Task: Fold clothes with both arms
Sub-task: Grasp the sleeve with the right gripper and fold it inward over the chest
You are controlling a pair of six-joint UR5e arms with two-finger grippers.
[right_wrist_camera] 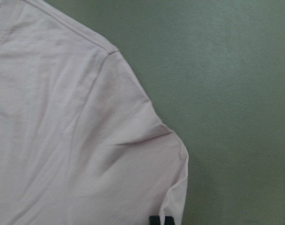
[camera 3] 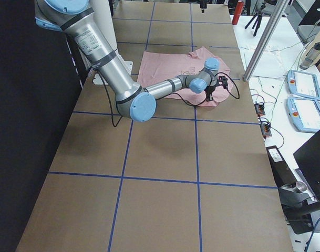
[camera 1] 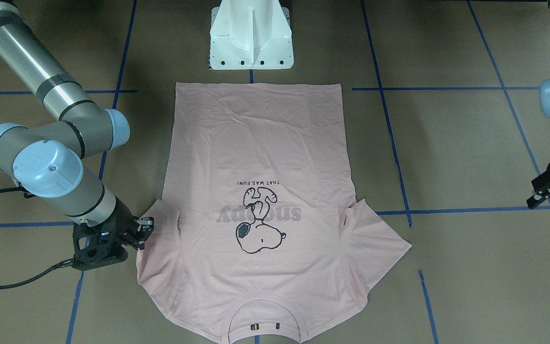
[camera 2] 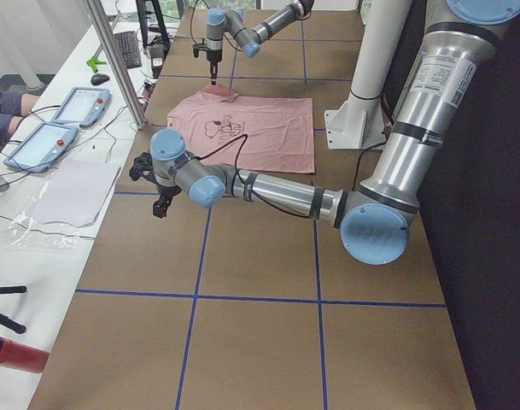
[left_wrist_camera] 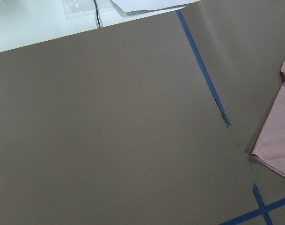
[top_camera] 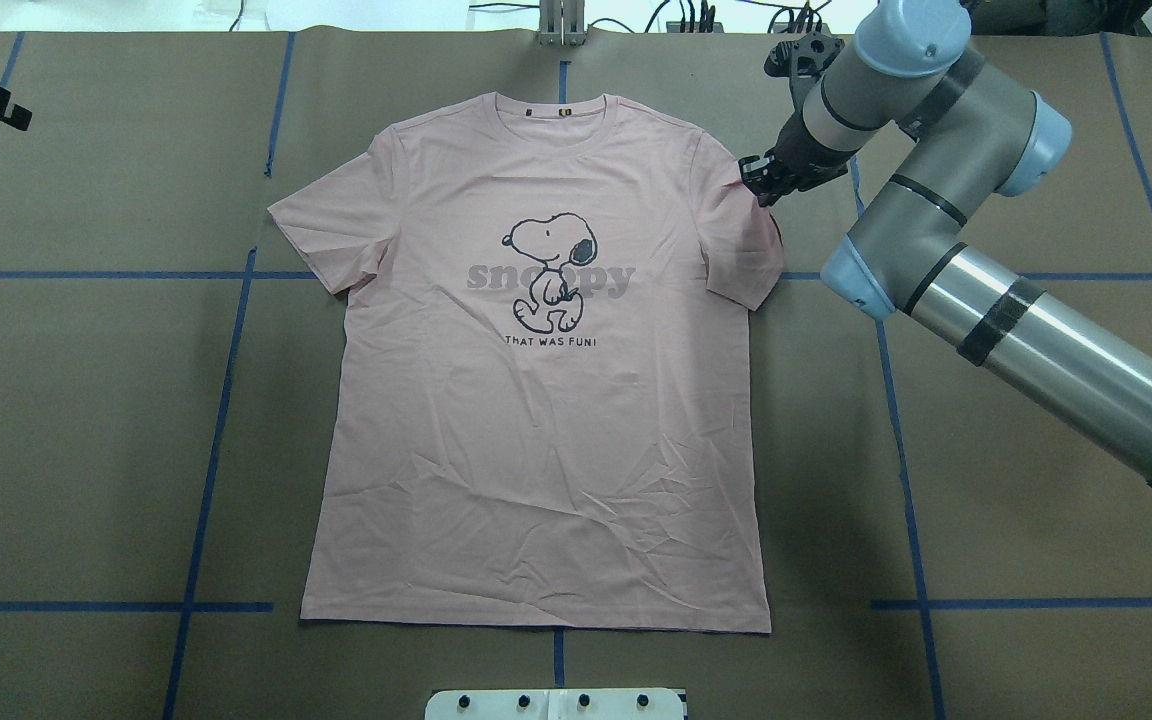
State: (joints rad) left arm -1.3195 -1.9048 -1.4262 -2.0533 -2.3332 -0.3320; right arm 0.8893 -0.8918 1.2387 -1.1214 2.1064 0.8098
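The pale pink Snoopy T-shirt lies flat and print-up in the middle of the tabletop, its collar pointing away from the robot's base. The right claw is pressed together, pinching the edge of the sleeve on that side. The left claw is spread over bare brown paper, well apart from the shirt.

Bright even light, soft shadows; T-shirt slightly blurred in right wrist view.
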